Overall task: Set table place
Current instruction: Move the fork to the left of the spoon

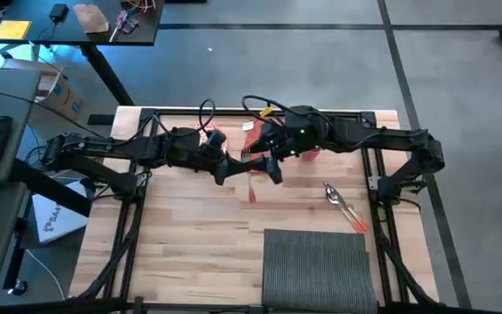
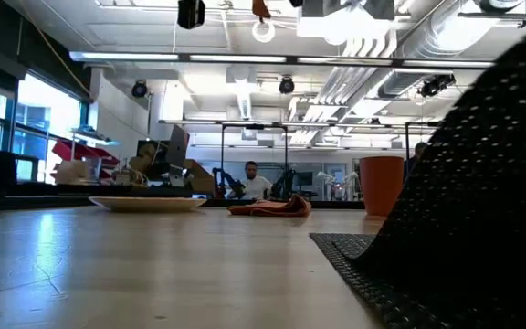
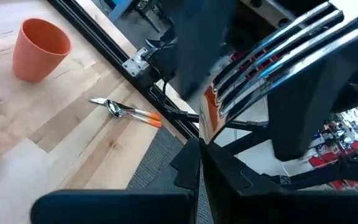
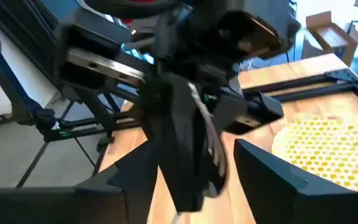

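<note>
Plank table (image 1: 190, 235), dark ribbed placemat (image 1: 316, 266) flat, left pincer (image 1: 249, 164) grasping fork (image 1: 253, 174)

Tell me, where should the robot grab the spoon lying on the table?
Grab the spoon by its orange handle, coming straight down from above with the fingers across it. It lies flat on the table, so nothing can slip under it. The handle is straight and narrow, while the bowl is round and probably slippery. The right gripper, mid-table beside the left gripper, looks nearer.
</note>
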Controlling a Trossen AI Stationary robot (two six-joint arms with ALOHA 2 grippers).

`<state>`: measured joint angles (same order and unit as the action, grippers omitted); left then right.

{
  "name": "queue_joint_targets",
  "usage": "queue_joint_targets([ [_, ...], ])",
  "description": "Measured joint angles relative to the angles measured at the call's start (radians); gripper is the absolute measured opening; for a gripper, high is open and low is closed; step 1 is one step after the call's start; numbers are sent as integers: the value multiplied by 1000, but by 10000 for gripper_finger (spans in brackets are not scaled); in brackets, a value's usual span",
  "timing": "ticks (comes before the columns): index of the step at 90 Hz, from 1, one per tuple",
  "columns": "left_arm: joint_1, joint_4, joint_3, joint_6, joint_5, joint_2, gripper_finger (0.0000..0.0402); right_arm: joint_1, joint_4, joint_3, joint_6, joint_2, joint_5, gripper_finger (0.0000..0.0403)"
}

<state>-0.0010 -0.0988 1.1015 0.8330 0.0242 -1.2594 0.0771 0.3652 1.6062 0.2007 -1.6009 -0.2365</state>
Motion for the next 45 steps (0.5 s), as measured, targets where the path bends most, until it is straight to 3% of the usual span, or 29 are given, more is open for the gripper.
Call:
queue_joint_targets([
  [14, 0, -1, 0, 0, -1, 0, 0, 3, 3, 0, -12, -2, 1, 121],
  [30, -1, -1, 0, 0, 1, 0, 0, 2, 4, 0, -75, -2, 1, 16],
  [45, 0, -9, 0, -16, -15, 0, 7, 16, 15, 0, -38, -2, 14, 1],
])
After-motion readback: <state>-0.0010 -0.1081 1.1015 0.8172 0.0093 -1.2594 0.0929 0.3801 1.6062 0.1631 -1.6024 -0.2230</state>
